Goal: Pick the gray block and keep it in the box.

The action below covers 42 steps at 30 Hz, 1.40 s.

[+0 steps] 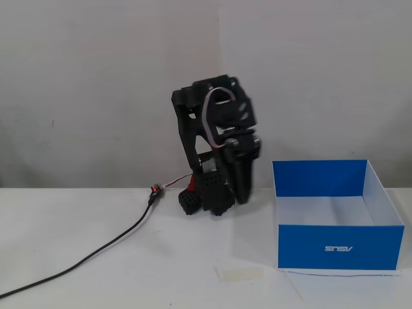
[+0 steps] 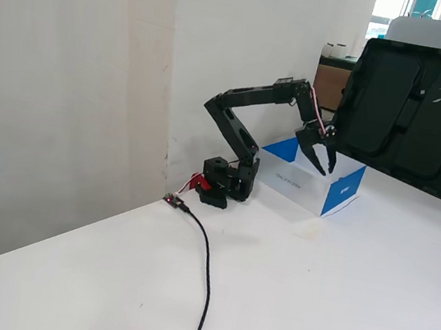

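Note:
The blue box (image 1: 338, 247) stands on the white table at the right of a fixed view, its white inside showing. The gray block is hidden: I see none on the visible floor of the box or on the table. My gripper (image 1: 243, 198) hangs pointing down, left of the box and in front of the arm's base, seen edge-on there. In a fixed view from the side, the gripper (image 2: 325, 171) hangs before the box (image 2: 344, 190), its fingers (image 2: 312, 151) a little apart with nothing between them.
A black cable (image 1: 96, 252) runs from a small red-lit connector (image 1: 154, 190) across the table to the left. A strip of pale tape (image 1: 239, 273) lies on the table in front of the arm. A large black panel (image 2: 426, 121) leans behind the box.

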Each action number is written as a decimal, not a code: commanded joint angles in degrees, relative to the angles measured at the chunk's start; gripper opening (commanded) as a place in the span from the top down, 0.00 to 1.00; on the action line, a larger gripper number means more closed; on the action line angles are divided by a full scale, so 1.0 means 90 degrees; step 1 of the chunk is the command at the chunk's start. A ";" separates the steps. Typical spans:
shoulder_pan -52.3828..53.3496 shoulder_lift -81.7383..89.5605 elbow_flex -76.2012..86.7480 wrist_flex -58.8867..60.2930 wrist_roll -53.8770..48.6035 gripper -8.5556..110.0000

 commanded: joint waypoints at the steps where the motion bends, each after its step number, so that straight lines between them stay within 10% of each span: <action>1: 0.0830 0.0869 0.0703 -0.0449 -0.0244 0.93; 19: 0.2363 0.3389 0.4219 -0.2451 0.0039 0.93; 42: 0.2783 0.7432 0.6191 -0.1191 0.0479 0.93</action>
